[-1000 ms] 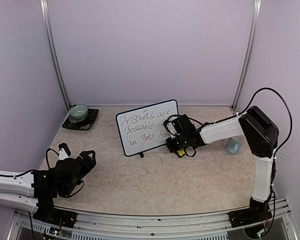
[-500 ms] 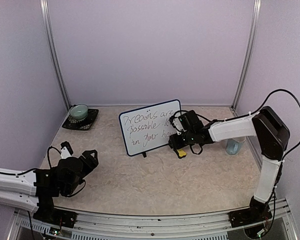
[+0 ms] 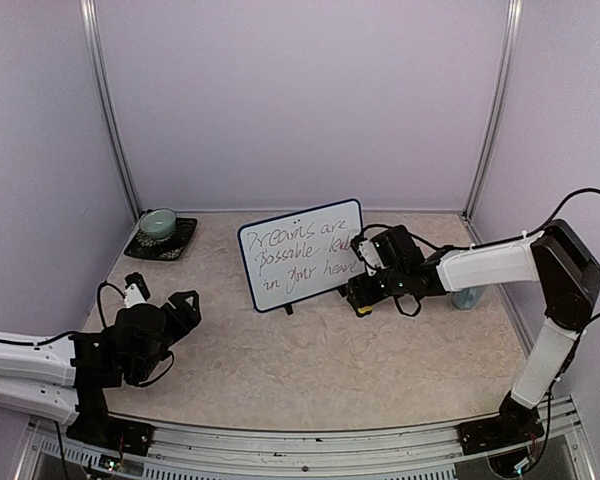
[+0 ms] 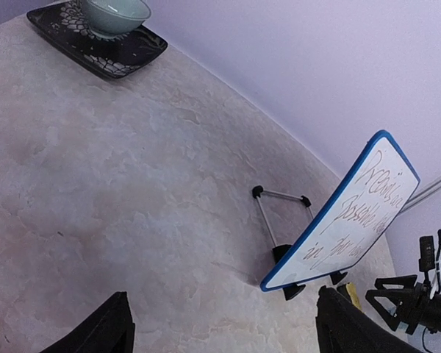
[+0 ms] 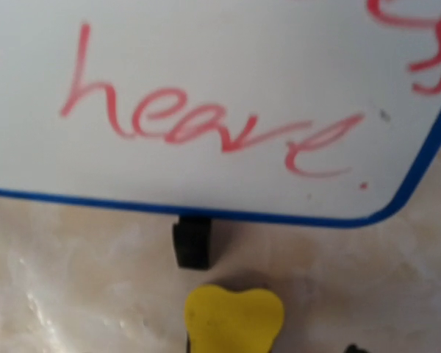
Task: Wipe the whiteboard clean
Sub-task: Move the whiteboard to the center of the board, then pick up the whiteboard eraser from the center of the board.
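at the middle of the top view the whiteboard (image 3: 300,255) is standing on its black feet, leaning back, its face carrying red handwriting from edge to edge. just right of its lower right corner the right arm (image 3: 480,265) is reaching in low. i cannot tell whether its jaws are open or closed. the yellow sponge (image 5: 234,318) is lying on the table (image 3: 330,380) just below the board's foot (image 5: 193,241), with no grip on it showing. at lower left the left arm (image 3: 40,370) is sitting well apart from the board, its jaws gaping wide and holding nothing.

as i am judging it, the board is leaning on a thin wire stand, so an unbraced push is likely to be tipping or sliding it, and a loose pinch would be dropping the sponge mid-wipe.

the table is showing a pale, marbled, smooth-looking top. plain lilac walls are closing it in, and a bowl (image 3: 160,222) is sitting on a dark tray (image 3: 183,240) at upper left.
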Controlling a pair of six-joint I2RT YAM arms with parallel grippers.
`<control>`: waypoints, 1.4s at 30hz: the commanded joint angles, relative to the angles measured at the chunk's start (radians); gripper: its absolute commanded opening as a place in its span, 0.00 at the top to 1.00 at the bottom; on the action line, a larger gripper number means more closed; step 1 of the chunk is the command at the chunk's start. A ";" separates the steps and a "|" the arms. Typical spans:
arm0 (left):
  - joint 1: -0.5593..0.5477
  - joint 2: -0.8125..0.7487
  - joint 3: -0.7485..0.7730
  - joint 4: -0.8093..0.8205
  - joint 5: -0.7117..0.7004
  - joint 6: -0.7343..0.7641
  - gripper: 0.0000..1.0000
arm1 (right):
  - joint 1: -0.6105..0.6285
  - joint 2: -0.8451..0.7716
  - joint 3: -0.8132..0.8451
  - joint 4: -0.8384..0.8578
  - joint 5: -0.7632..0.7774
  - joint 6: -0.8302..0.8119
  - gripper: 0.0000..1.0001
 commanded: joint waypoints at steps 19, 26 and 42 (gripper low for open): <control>0.121 -0.013 0.035 0.068 0.137 0.123 0.16 | -0.007 0.119 0.017 -0.004 -0.046 0.027 0.39; 0.121 -0.017 0.025 0.067 0.139 0.116 0.16 | -0.013 0.156 0.041 -0.006 -0.023 0.037 0.43; 0.121 -0.011 0.005 0.085 0.144 0.099 0.16 | -0.022 0.112 0.021 -0.018 -0.038 0.060 0.58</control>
